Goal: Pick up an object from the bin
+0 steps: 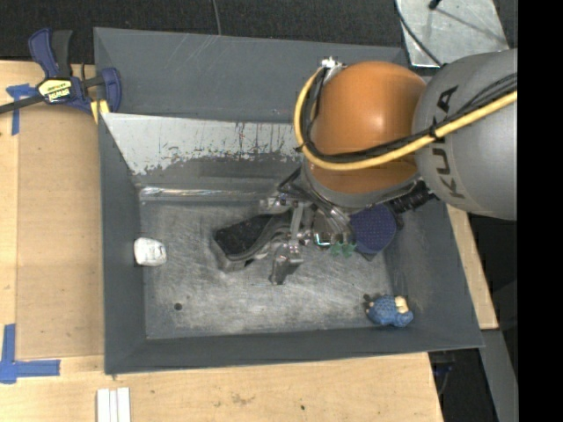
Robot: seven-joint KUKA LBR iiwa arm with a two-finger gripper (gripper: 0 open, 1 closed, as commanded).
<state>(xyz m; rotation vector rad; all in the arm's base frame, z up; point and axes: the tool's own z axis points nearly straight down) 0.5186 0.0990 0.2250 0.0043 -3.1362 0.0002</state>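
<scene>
The black thing lies near the middle of the bin, on the gray floor. It is long and dark, with one fat end and one thin end. It may be a brush, but we can't be sure from here.

The claw is low in the bin, right at the thin end of the black thing. It looks like it touches it there. We cannot tell if the claw is open or closed, because its metal parts and the dark thing run together where they meet. So we can't say it has hold of anything.

Above the claw we see the big round orange cover on the robot's wrist. A yellow cable loops around it. The gray arm comes in from the right.

Other things lie in the bin too. A dark blue soft pad sits just beside the claw, on its right, partly under the orange cover. A small white roll lies far off by the left wall. A little blue toy with some yellow on it lies in the near right corner, well apart from the claw.
</scene>
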